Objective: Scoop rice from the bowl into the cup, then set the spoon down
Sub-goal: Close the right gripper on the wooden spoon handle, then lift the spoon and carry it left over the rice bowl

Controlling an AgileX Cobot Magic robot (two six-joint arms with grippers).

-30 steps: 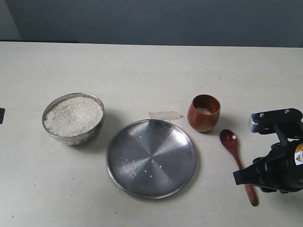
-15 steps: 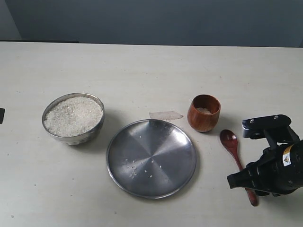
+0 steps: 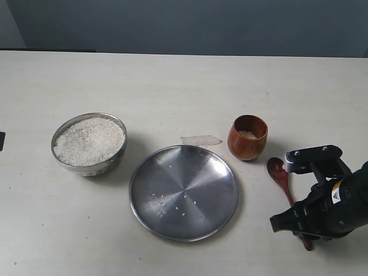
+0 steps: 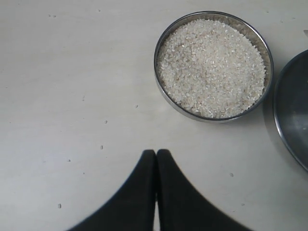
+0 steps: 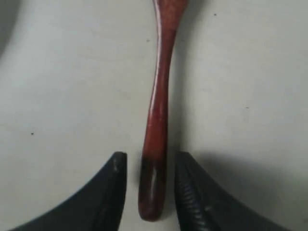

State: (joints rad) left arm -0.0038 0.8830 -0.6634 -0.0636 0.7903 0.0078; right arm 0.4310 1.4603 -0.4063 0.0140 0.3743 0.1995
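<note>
The steel bowl [image 3: 89, 144] heaped with white rice [image 3: 89, 141] stands at the table's left; the left wrist view shows the bowl [image 4: 213, 65] and its rice [image 4: 211, 67] ahead of my left gripper [image 4: 156, 154], which is shut on nothing. The brown wooden cup [image 3: 248, 137] stands right of centre with a little rice inside. The dark red wooden spoon [image 3: 282, 175] lies flat just right of the cup. My right gripper [image 5: 150, 159] is open, its fingers straddling the end of the spoon handle [image 5: 156, 144] with gaps on both sides; in the exterior view the right gripper [image 3: 296, 224] covers the handle just above its tip.
A wide flat steel plate [image 3: 184, 192] with a few stray grains lies between bowl and cup; its edge [image 4: 291, 125] shows in the left wrist view. A small clear scrap [image 3: 201, 140] lies behind the plate. The table's near edge is close below the right arm.
My right arm has moved left over the spoon's handle end, now covering more of it. Bowl, cup, plate and spoon have not moved.
</note>
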